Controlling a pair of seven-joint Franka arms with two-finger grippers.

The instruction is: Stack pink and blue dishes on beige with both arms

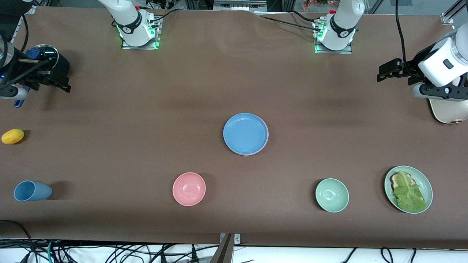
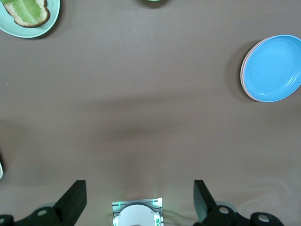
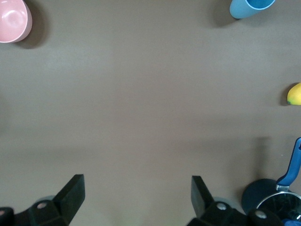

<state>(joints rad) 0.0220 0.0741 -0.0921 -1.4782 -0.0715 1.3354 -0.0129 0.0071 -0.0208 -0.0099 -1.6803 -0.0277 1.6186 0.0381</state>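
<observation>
Now blue dish point(image 1: 245, 133) mid-table, end effectors point(image 1: 387, 71) well apart.

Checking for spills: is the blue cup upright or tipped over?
Tipped. The blue cup lies on its side on the table, its open mouth facing sideways; no spill is visible.

The front camera looks steeply down from high across the worktop point(image 1: 109, 109), facing both bases; each wrist camera looks straight down from well above; front and left wrist share the blue plate point(image 1: 245, 133).

A robotics lab: bolted arm bases point(image 1: 139, 34), loose cables point(image 1: 109, 254), brown-covered table point(image 1: 146, 109)
</observation>
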